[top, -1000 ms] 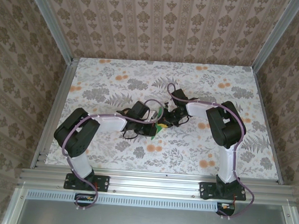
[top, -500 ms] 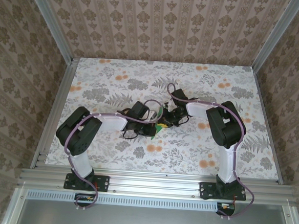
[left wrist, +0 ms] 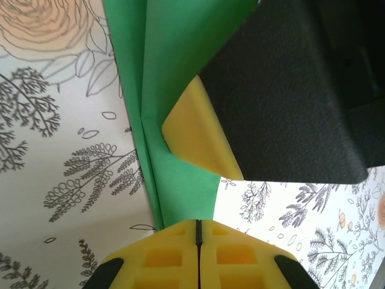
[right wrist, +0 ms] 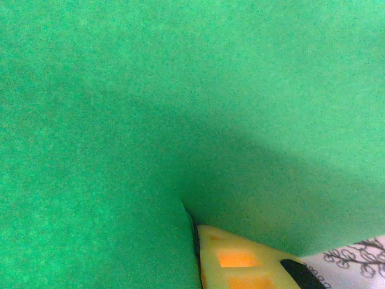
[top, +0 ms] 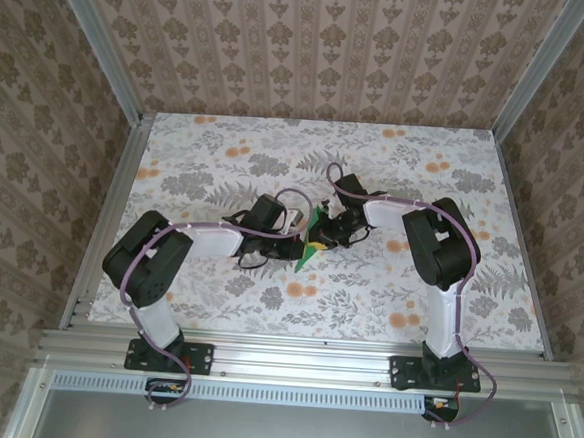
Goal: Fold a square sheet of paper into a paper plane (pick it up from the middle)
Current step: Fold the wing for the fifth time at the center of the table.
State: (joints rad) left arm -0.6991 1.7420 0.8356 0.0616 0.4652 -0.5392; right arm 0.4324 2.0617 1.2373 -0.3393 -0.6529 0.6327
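Green paper (left wrist: 180,54) — clamped in right tool (right wrist: 198,233)

The light was bright and even over the table (top: 228,134). Up close, the green paper (right wrist: 180,90) looked fuzzy, with a soft dark shadow across it.

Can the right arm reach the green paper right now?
Probably yes: the right gripper sits right on the green paper, seemingly pinching a fold. The left gripper is shut and empty close by, but it doesn't block the way.
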